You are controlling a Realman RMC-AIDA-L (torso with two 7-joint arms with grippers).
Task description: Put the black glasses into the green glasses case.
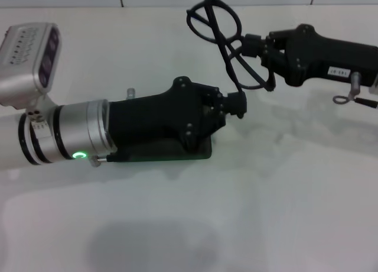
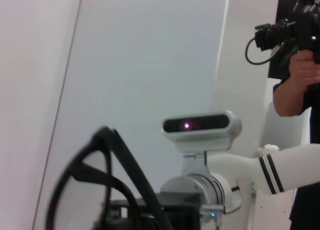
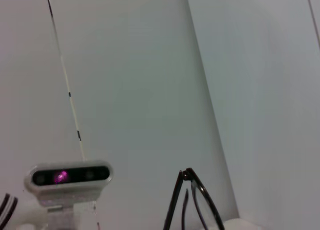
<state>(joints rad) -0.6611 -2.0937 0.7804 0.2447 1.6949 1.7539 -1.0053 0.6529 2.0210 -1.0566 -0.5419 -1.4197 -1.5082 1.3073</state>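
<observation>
Black glasses (image 1: pixel 227 44) are hanging in the air above the white table (image 1: pixel 283 189), held between both grippers. Right gripper (image 1: pixel 255 47) is clamping narrowly on the frame near the lenses. Left gripper (image 1: pixel 236 104) is pinching the end of one temple arm. Green glasses case (image 1: pixel 177 152) is lying on the table, mostly hidden beneath the left gripper.

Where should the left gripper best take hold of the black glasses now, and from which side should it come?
Probably the lower temple arm. The black glasses hang in the air from the right gripper, which holds their frame, and the left gripper already pinches the end of one temple arm, coming from the left.
</observation>
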